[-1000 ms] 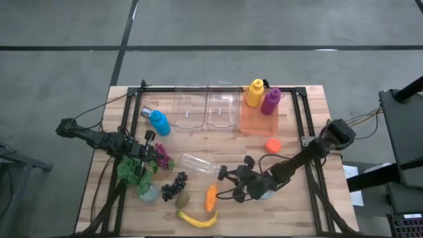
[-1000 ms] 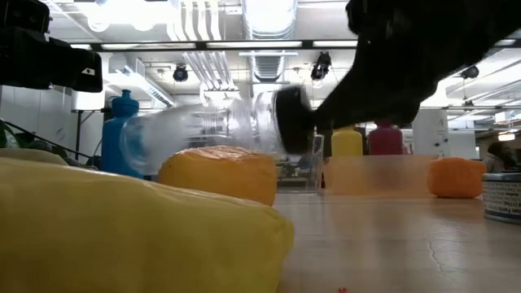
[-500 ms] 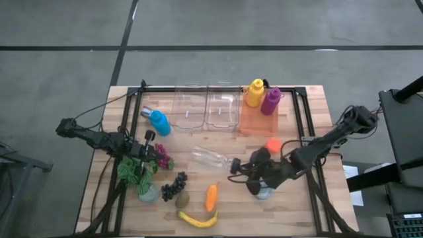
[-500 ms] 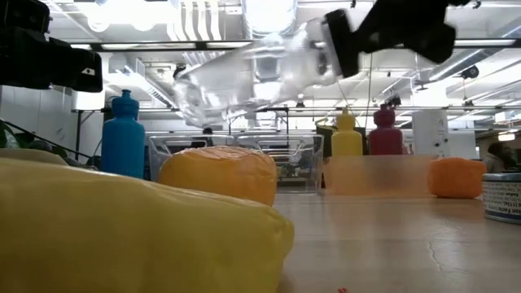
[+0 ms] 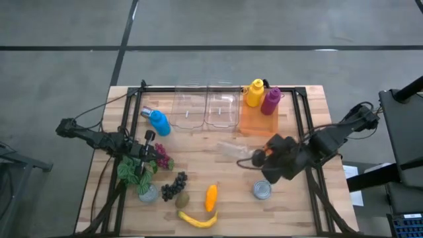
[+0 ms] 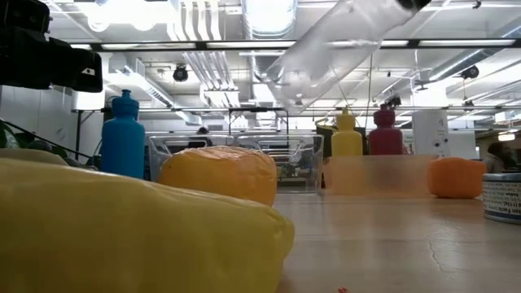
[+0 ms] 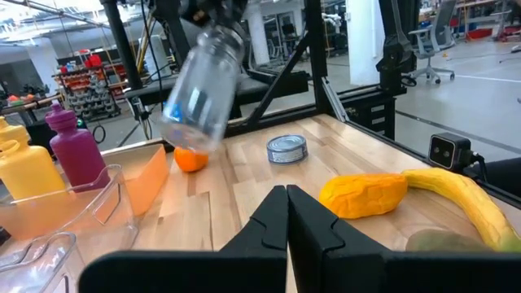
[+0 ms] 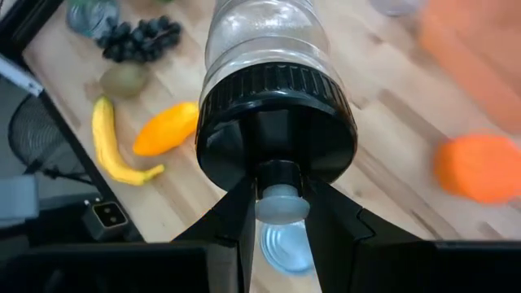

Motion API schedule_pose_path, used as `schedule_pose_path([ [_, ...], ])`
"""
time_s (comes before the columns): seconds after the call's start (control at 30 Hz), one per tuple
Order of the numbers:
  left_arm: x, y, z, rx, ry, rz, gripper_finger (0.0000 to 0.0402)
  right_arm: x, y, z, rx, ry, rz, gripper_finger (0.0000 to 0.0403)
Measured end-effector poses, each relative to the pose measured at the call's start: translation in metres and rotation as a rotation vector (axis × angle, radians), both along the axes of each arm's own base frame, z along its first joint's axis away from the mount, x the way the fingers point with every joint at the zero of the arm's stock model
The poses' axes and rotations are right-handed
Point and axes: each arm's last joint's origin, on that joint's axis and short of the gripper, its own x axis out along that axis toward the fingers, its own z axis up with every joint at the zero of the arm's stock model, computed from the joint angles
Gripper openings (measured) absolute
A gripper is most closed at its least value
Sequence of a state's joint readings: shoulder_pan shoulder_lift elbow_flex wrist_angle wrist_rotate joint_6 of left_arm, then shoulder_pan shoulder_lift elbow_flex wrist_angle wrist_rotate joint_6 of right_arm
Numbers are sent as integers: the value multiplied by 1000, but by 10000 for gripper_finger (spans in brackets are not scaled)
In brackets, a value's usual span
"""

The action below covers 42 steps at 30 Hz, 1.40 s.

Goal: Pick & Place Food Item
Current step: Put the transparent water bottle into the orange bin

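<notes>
- High view: clear plastic bottle [image 5: 232, 151] is held aloft by its black cap end in the right gripper [image 5: 259, 157], above the table [image 5: 310, 99] between the orange fruit [image 5: 272, 145] and the clear bins [image 5: 205, 109].
- Right wrist view: fingers are clamped narrowly on the cap neck; bottle [image 8: 269, 57] juts forward away from the tin can [image 8: 285, 248].
- Risk, as judged: a slick cap held only at the neck could let the bottle swing or slip, dropping onto the can or fruit.
- Right arm is reached in high from the table's right edge, wrist turned leftward.
- Left gripper [image 5: 142, 156] is parked by the grapes [image 5: 173, 186]; fingers are closed together, holding nothing.
</notes>
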<state>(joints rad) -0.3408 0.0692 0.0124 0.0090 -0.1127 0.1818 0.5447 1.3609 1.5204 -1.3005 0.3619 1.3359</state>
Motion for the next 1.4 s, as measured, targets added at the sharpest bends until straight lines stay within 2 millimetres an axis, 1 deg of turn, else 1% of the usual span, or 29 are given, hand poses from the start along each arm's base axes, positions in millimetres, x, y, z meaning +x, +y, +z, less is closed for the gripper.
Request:
schedule_pose_path([
  [0.13,0,0,0,0,0,0,1,-13,-12,26,25,24,-97,78],
  [0.23,0,0,0,0,0,0,1,-21,-21,40,45,40,-169,78],
  [0.33,0,0,0,0,0,0,1,-24,-28,49,101,23,-210,78],
  [0.5,0,0,0,0,0,0,1,-32,-44,57,195,28,-242,78],
  [0.6,0,0,0,0,0,0,1,-34,-52,59,209,19,-274,78],
  [0.77,0,0,0,0,0,0,1,-37,-61,61,214,7,-287,78],
  [0.97,0,0,0,0,0,0,1,-51,-73,68,281,-25,-340,78],
  [1.1,0,0,0,0,0,0,1,-63,-82,70,332,-53,-410,78],
  [1.4,0,0,0,0,0,0,1,-91,-96,53,443,-53,-610,78],
])
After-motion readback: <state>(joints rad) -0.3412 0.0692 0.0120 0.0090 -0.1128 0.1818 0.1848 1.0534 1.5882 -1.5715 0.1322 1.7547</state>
